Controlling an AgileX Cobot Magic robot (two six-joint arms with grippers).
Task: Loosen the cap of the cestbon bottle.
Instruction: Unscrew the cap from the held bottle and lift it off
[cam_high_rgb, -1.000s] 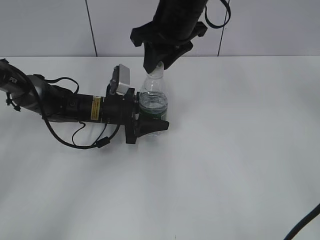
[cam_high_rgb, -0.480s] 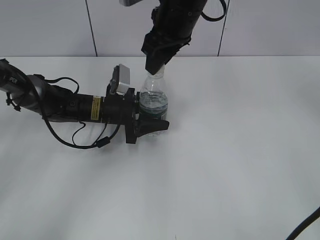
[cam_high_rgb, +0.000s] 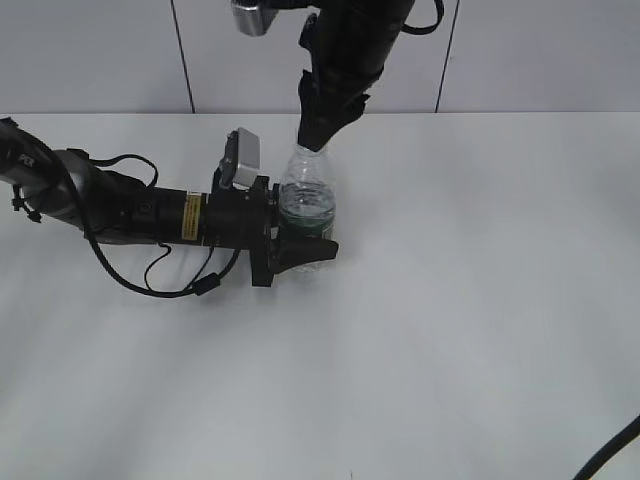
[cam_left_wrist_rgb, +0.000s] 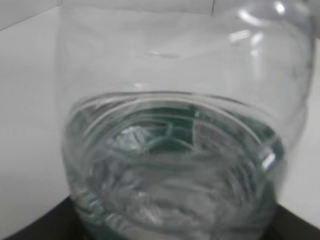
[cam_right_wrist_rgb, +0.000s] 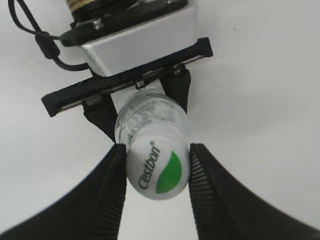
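The clear cestbon bottle (cam_high_rgb: 306, 200) with its dark green label stands upright on the white table (cam_high_rgb: 450, 300). My left gripper (cam_high_rgb: 300, 250) reaches in from the left and is shut on the bottle's lower body; the bottle fills the left wrist view (cam_left_wrist_rgb: 170, 150). My right gripper (cam_high_rgb: 315, 140) comes down from above and hides the cap in the exterior view. In the right wrist view its two black fingers (cam_right_wrist_rgb: 157, 167) are shut on the sides of the white cap (cam_right_wrist_rgb: 159, 170) with the green leaf mark. The left gripper's jaws (cam_right_wrist_rgb: 142, 102) show below it round the bottle.
The left arm (cam_high_rgb: 120, 210) and its cables lie along the table at the left. A grey wall with dark vertical seams (cam_high_rgb: 182, 60) stands behind the table. No other objects are in view.
My right gripper has turned about the bottle's axis on the cap, from broadside to edge-on. The bottle and the left gripper have stayed in place.
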